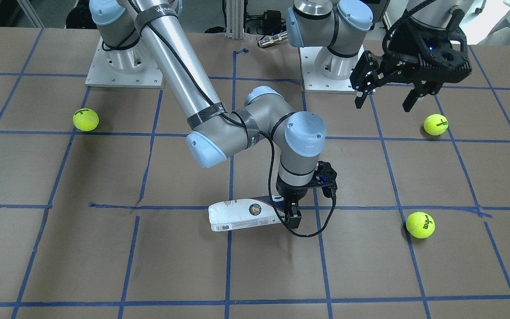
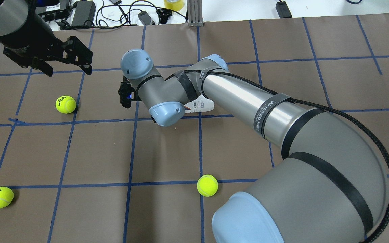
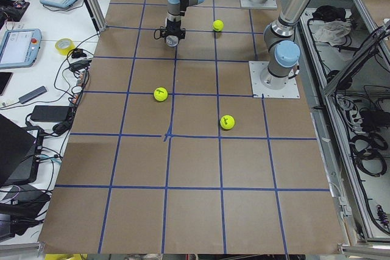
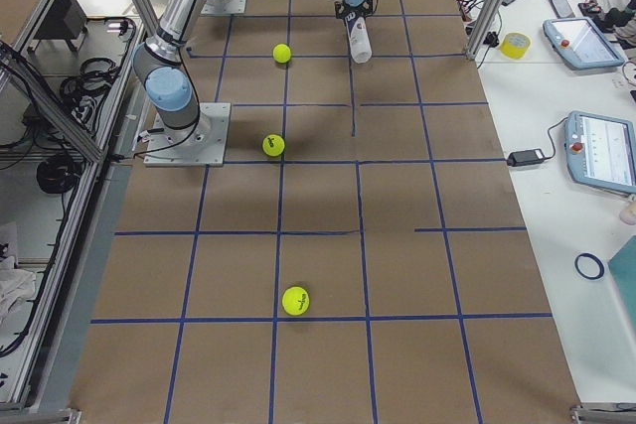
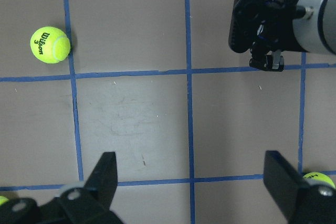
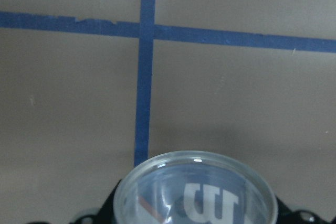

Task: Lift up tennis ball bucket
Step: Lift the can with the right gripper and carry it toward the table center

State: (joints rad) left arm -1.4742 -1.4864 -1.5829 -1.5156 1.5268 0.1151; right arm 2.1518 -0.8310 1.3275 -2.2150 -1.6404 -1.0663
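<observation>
The tennis ball bucket [image 1: 244, 216], a clear tube with a white and navy label and a round emblem, is horizontal near the table's middle. My right gripper [image 1: 292, 215] is shut on one end of it, reaching down from above. In the right wrist view the tube's round clear end [image 6: 195, 198] with the "W" logo fills the space between the jaws. A piece of the label shows under the arm in the overhead view [image 2: 202, 104]. I cannot tell whether the tube is touching the table. My left gripper [image 1: 383, 99] is open and empty, hanging well above the table.
Five loose tennis balls lie on the brown, blue-taped table, among them one [image 1: 86, 119] near the right arm's base, one [image 1: 435, 124] below the left gripper, one [image 1: 420, 224] toward the operators' side. The two arm base plates [image 1: 124, 71] stand at the robot's edge.
</observation>
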